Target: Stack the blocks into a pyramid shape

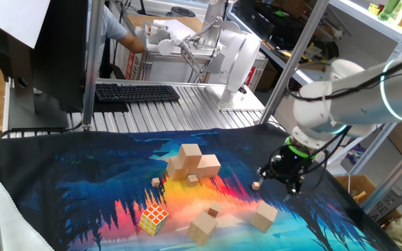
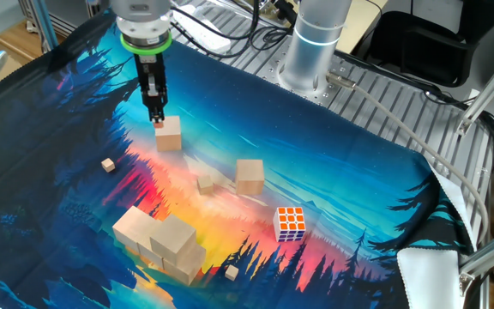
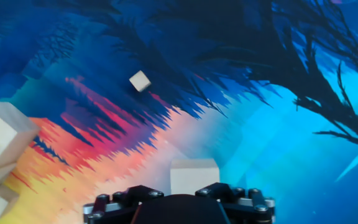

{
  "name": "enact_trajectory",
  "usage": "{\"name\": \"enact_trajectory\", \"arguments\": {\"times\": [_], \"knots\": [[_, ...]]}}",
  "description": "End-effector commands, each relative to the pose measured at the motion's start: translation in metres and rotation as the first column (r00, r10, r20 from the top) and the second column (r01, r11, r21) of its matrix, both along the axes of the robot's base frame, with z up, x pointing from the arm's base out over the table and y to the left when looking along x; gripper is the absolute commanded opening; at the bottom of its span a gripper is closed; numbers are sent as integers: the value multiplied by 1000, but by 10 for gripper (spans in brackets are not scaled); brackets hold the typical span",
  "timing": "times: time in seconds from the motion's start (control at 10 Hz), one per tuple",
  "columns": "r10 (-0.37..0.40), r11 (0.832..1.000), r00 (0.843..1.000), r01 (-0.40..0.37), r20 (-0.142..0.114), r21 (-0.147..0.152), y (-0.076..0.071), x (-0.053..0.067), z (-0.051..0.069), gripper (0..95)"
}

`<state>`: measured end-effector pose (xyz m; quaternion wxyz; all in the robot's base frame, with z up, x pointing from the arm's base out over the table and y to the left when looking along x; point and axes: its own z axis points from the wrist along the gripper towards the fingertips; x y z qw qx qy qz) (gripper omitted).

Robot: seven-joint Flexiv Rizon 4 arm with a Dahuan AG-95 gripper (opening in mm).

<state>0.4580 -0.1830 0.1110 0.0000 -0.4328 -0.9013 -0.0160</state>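
Toward the desk's robot-side edge, the gripper [image 2: 157,118] hovers, jaws wide open, just above 1 loose block [image 2: 169,135]; it should descend squarely, straddling opposite faces, before closing.

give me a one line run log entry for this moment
phase: reaching for block | gripper: above loose block, jaws wide open | pile: partly stacked | second loose block: on mat | Rubik's cube: untouched
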Motion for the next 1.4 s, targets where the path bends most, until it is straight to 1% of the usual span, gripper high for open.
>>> {"name": "enact_trajectory", "arguments": {"times": [0.1,0.2,0.5,0.6,1.0,1.1,1.2,1.3,1.4], "knots": [[-7,1000,1000,7,13,1,0,0,-5,760],[-10,1000,1000,10,16,4,0,-1,-8,950],[-22,1000,999,22,34,5,1,-4,-20,950],[-29,1000,999,28,44,6,1,-5,-24,950],[-47,999,997,47,55,11,0,-6,-36,950],[-56,998,996,56,67,13,0,-6,-44,950],[-61,998,995,60,73,15,-1,-7,-49,950],[-70,997,995,69,75,25,-1,-7,-53,950],[-70,997,995,68,76,26,-1,-7,-55,950]]}}
